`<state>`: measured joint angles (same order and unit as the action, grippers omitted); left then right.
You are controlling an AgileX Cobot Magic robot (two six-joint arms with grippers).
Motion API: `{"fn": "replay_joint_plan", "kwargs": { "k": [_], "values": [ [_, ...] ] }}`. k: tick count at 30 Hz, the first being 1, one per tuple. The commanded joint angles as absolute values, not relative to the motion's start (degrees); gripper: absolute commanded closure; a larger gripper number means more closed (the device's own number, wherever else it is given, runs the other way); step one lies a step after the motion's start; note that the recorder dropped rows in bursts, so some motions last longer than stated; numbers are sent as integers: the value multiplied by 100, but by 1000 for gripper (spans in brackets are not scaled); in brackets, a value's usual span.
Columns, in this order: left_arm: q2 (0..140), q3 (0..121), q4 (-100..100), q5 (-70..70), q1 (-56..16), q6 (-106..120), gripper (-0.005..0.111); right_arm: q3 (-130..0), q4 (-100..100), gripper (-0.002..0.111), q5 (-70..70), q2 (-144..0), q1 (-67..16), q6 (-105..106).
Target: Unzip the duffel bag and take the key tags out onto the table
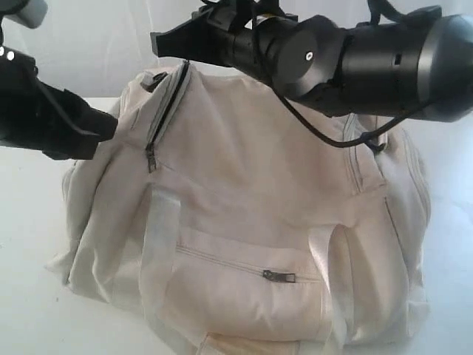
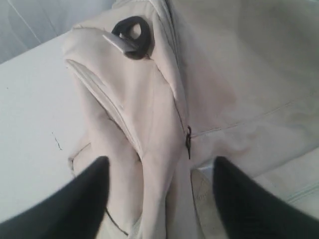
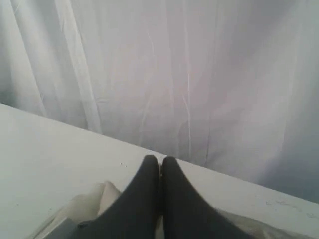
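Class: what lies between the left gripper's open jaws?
A raised fold of the duffel bag, with its dark zipper pull just ahead of them. The left wrist view shows this.

- The scene is lit brightly and evenly by soft, diffuse light; no single source can be made out.
- In the exterior view the table point(image 1: 29, 310) is washed out almost to pure white.
- Only faint, soft-edged shadows are seen in the folds of the duffel bag point(image 1: 251, 185).
- The exterior view is slightly soft and grainy, and a pale sheen is carried on the right arm point(image 1: 384, 59) close to the lens.
- The fingers point(image 2: 84, 204) of the left gripper point(image 2: 160, 159) and the fingers point(image 3: 144, 199) of the right gripper point(image 3: 160, 162) are rendered as blurred, featureless black shapes.
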<state>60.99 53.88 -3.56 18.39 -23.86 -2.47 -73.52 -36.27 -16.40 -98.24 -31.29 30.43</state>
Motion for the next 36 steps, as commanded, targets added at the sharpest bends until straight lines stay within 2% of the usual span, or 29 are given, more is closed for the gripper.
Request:
{"fn": "replay_joint_plan", "kwargs": {
  "k": [1,6,19,21,22,25,31,36],
  "values": [
    [6061,5518,-466,1849,-2411,-264,18,-7425,-3577,108,-1566,-9679,-3022,2773],
    [6542,5518,-455,1579,-2411,-276,18,-7425,-3537,108,-1254,-9652,-3022,2245],
    [7701,5518,-455,-334,-2411,-277,18,-7425,-3291,108,-972,-9471,-3451,1935],
    [7889,5532,-455,-668,-2411,-277,22,-7425,-3250,108,-987,-9471,-3512,1935],
    [7985,5546,-455,-754,-2411,-277,25,-7425,-3241,108,-987,-9471,-3528,1935],
    [8203,5600,-455,-892,-2411,-277,47,-7425,-3241,108,-987,-9471,-3539,1935],
    [8286,5610,-455,-348,-2411,-277,106,-7425,-3241,108,-987,-9471,-3538,1974],
    [8179,5610,-455,505,-2411,-277,107,-7425,-3211,108,-1030,-9483,-3538,2092]
  ]
}}
